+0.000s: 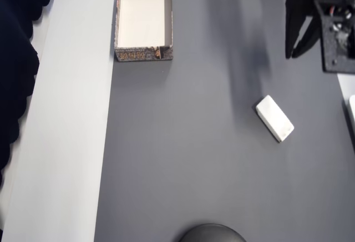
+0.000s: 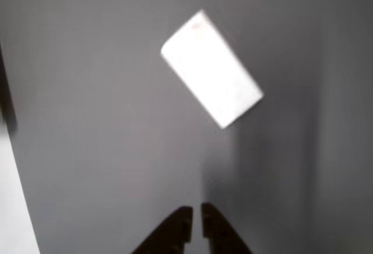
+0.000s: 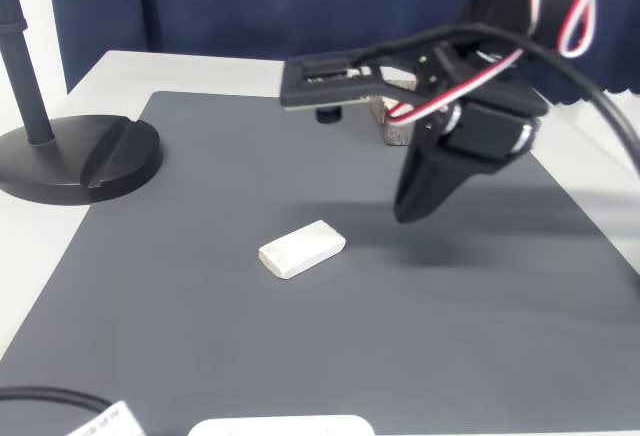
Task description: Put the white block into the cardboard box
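In the overhead view, going from left to right: a pale strip of the surface (image 1: 61, 131) runs down the left side, then a dark grey mat (image 1: 194, 153) covers the rest. The cardboard box (image 1: 143, 54) sits at the mat's top left corner, open side up, its patterned short wall with a notch facing down the picture. Well to its right, the white block (image 1: 274, 118) lies flat and slanted on the mat, apart from everything. Above it, at the top right, the black tool (image 1: 295, 53) hangs over the mat, clear of the block. In the wrist view its two dark fingertips (image 2: 178, 230) sit nearly together with only a thin slit between them, clenched on nothing, and the block (image 2: 211, 85) lies ahead of them, untouched.
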Robot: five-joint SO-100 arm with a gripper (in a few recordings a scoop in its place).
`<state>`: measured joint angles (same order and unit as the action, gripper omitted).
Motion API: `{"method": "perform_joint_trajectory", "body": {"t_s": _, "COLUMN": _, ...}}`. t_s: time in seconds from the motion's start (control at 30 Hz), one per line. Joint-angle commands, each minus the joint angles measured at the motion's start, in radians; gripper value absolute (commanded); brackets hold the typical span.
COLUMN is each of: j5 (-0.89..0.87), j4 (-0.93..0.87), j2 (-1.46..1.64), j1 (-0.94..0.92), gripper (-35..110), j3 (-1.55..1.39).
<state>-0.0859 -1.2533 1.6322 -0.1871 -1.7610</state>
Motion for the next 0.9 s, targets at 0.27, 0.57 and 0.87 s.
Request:
{"method": "perform_joint_trajectory", "body": {"t_s": 0.27, "j5": -0.104, "j4": -0.198, "j2": -0.152, "j1": -0.071, "gripper": -2, "j3": 0.364}}
{"method": "perform_joint_trajectory", "body": {"t_s": 0.57, "j5": -0.106, "j4": -0.196, "j2": -0.347, "j1": -0.080, "gripper": -2, "j3": 0.541}}
{"method": "perform_joint_trajectory", "body": {"t_s": 0.87, "j5": -0.129, "j4": -0.209, "j2": -0.557, "j1": -0.052, "gripper": -2, "j3": 0.822}}
